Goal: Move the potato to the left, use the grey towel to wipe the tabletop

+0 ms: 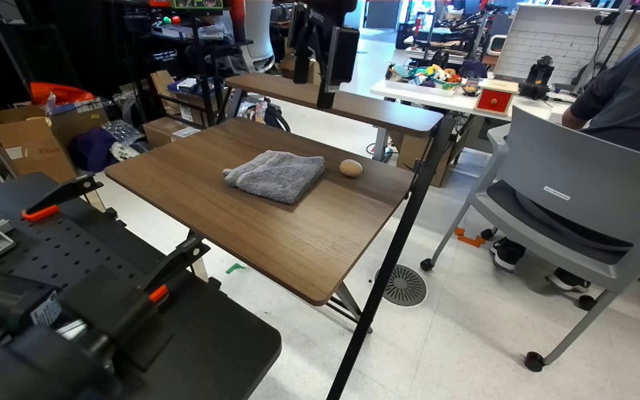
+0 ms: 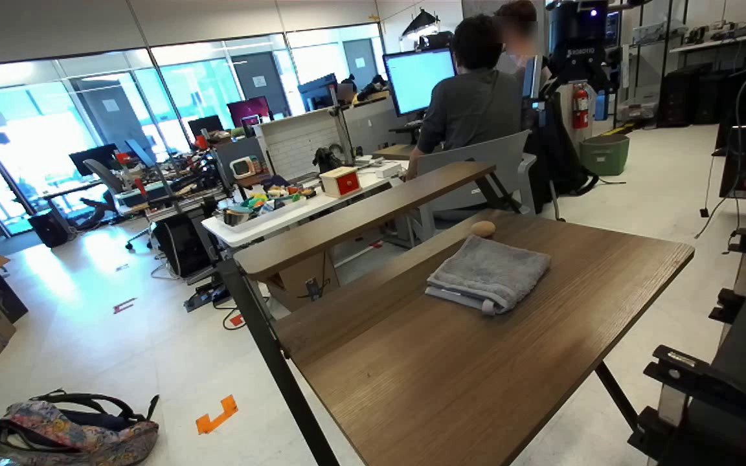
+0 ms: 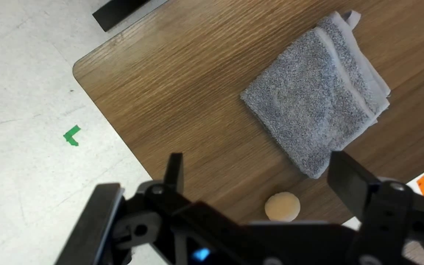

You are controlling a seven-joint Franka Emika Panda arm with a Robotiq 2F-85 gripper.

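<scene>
Potato [image 3: 282,207] is lying near the towel [image 3: 311,99] on the table [image 3: 168,95]; I'm hovering my empty, wide-spread end effector [image 3: 255,162].

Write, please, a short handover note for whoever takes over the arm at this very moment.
Gripper: jaws open and empty, raised above the table.
Towel: folded, lying on the table.
Potato: on the table beside the towel, not touching it.
Done: nothing I can confirm; whether the potato has already been shifted, the pictures don't settle.
To do: probably move the potato to the left, then grasp the towel and wipe the table.
</scene>
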